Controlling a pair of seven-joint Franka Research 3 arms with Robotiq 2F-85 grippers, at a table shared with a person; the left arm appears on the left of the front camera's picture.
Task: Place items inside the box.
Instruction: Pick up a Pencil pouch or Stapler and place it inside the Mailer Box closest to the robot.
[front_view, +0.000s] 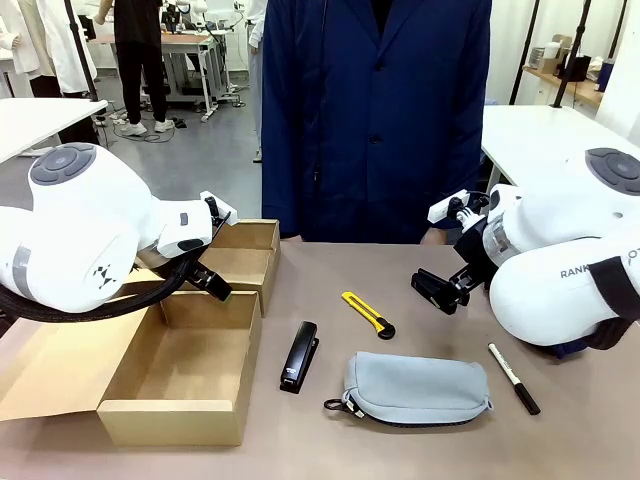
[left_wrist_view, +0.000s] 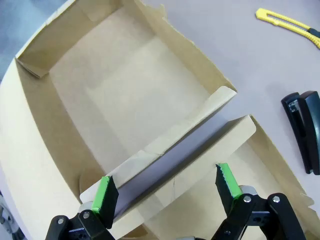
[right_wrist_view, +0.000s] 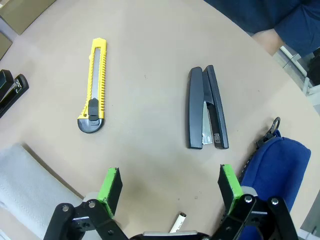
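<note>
- Where the two cardboard boxes nearly meet at the left of the table (front_view: 330, 270), the left gripper (left_wrist_view: 166, 186) hangs with its fingers (left_wrist_view: 226, 181) released and wide apart, grasping nothing. A cardboard flap (left_wrist_view: 190, 150) runs across below the gap between them.
- The box (front_view: 170, 420), wide and shallow, sits on the left nearest the robot, with its lid flap (front_view: 45, 375) folded out to the left. The items lie outside it, on the table.
- The smaller box (front_view: 250, 238) stands just behind it, not touching it.
- The black stapler (front_view: 299, 357) lies flat just right of the box's right wall, apart from it.
- The yellow-and-black utility knife (front_view: 368, 313) lies flat beyond and to the right of that stapler, near the table's middle.
- The grey pouch (front_view: 415, 388), zipped shut, lies nearer the robot than the knife, with its zip pull toward the black stapler.
- The right gripper (right_wrist_view: 171, 184) hovers over the table with its fingers (right_wrist_view: 112, 185) released, holding nothing. Below it a dark blue-grey stapler (right_wrist_view: 206, 109) lies between the knife and a navy pouch (right_wrist_view: 275, 165).
- The marker pen (front_view: 514, 378) lies just right of the grey pouch, not touching it.
- A person in a navy coat (front_view: 375, 120) stands at the far side.
</note>
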